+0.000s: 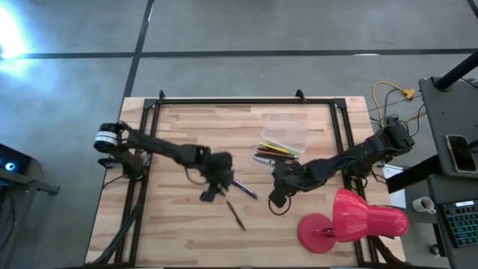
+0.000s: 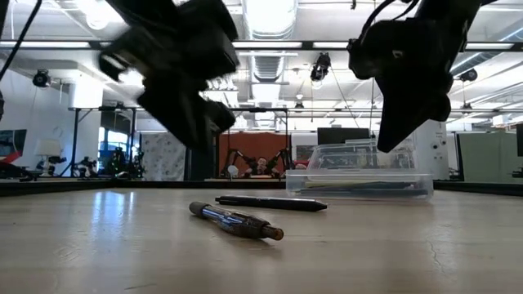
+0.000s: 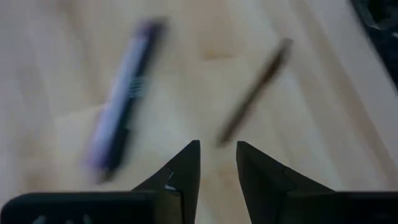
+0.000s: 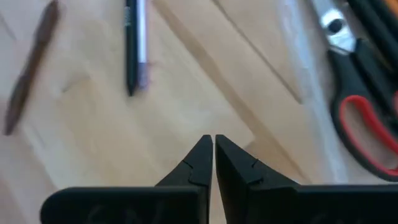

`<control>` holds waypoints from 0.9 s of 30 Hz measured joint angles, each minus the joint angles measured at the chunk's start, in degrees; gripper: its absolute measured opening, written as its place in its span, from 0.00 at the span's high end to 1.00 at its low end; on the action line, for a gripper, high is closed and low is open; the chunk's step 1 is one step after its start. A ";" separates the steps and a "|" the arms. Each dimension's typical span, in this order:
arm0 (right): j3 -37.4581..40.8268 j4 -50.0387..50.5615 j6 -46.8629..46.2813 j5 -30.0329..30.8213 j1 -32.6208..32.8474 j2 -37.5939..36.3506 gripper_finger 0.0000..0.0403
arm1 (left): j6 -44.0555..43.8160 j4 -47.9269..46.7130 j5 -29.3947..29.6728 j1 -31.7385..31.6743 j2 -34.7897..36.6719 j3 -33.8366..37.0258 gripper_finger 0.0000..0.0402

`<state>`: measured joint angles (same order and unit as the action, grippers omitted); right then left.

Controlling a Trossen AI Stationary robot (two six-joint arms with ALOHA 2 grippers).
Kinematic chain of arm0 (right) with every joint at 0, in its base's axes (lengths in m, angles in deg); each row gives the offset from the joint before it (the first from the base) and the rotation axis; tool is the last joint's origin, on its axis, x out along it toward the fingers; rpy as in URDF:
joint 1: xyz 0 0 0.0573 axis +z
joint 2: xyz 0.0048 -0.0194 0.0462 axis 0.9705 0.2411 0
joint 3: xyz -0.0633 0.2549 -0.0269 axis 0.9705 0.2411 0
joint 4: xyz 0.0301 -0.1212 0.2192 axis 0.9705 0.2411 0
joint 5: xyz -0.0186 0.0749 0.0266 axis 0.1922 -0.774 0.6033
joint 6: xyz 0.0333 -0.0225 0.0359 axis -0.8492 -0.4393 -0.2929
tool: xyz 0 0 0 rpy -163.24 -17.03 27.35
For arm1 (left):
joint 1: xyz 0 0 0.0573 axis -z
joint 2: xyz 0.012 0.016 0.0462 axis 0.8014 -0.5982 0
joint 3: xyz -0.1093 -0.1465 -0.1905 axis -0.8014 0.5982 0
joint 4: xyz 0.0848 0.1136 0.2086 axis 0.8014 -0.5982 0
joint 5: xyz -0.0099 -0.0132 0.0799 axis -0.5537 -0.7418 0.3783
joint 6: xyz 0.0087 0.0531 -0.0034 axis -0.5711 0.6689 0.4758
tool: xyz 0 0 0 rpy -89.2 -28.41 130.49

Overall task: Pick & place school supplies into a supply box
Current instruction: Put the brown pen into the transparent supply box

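High view: purple pen [image 1: 244, 188] and dark pencil [image 1: 236, 215] both diagonal; left pincer [image 1: 211, 193] slightly open, right pincer [image 1: 275, 199] closed, empty.

- Three pens are seen loose on the table: a purple pen [image 1: 244, 189], a black pen and a dark brown pen [image 1: 236, 215].
- One clear supply box [image 1: 284, 142] is seen.
- One pair of red-handled scissors [image 4: 359, 118] is counted.
- One pink-red lamp [image 1: 352, 220] is seen.

No readable text, labels, brands or numbers anywhere; pen markings blurred
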<state>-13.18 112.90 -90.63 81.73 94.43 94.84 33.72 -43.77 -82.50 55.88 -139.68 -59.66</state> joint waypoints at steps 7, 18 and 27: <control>0.00 -1.83 -2.11 -0.35 0.96 0.00 0.87 | 2.78 1.49 8.16 10.12 -0.16 -0.51 0.72; 0.00 -1.97 -1.78 -0.24 1.09 0.04 0.62 | 5.91 7.48 11.22 12.31 -2.70 -0.59 0.70; 0.00 -2.05 -1.96 0.05 1.09 0.07 0.53 | 8.45 13.04 10.05 13.57 -9.60 -2.60 0.70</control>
<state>-13.18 110.85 -92.59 81.78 95.51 94.91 42.17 -30.73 -72.45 69.44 -149.28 -62.27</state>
